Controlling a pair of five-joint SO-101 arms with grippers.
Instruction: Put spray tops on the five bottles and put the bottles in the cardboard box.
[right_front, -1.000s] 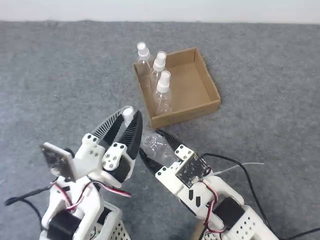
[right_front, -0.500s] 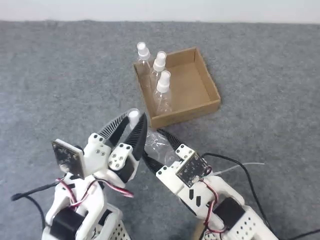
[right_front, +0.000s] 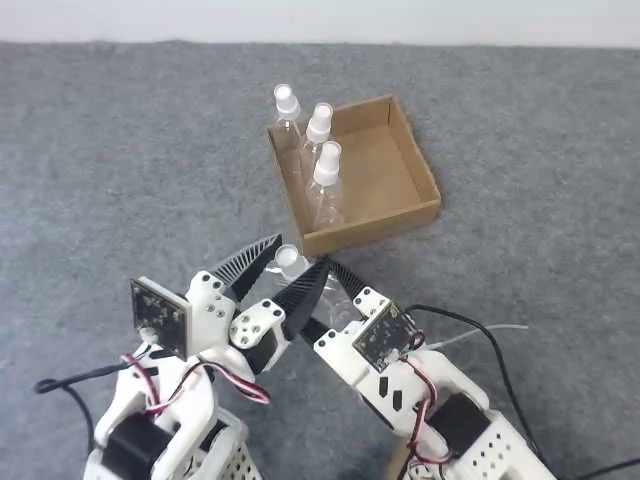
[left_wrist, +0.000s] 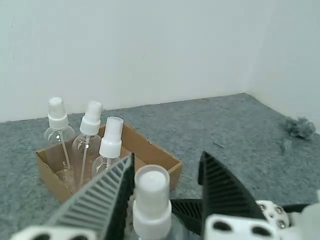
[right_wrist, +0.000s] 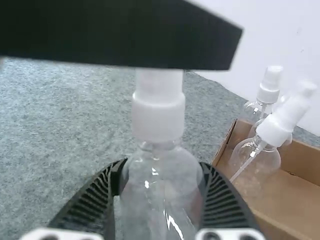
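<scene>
A clear bottle (right_wrist: 160, 175) stands upright between the two arms at the near side of the table, and my right gripper (right_wrist: 161, 168) is shut on its body. A white spray top (left_wrist: 151, 197) sits on the bottle's neck (right_front: 290, 260). My left gripper (left_wrist: 166, 156) straddles that top, open, with a gap beside the top. One of its black fingers (right_wrist: 120, 35) is on each side of the top. The cardboard box (right_front: 395, 165) stands farther back. Three bottles with spray tops (right_front: 322, 165) stand along the box's left side.
The grey carpet-like surface (right_front: 120, 150) spreads around the box. A thin white tube (right_front: 480, 335) and black cables (right_front: 490, 350) lie by the right arm's base. A white wall (left_wrist: 150, 45) rises behind the table.
My left gripper carried the spray top down and right onto the bottle's neck, then spread its fingers off it. The right gripper kept holding the bottle in place.
</scene>
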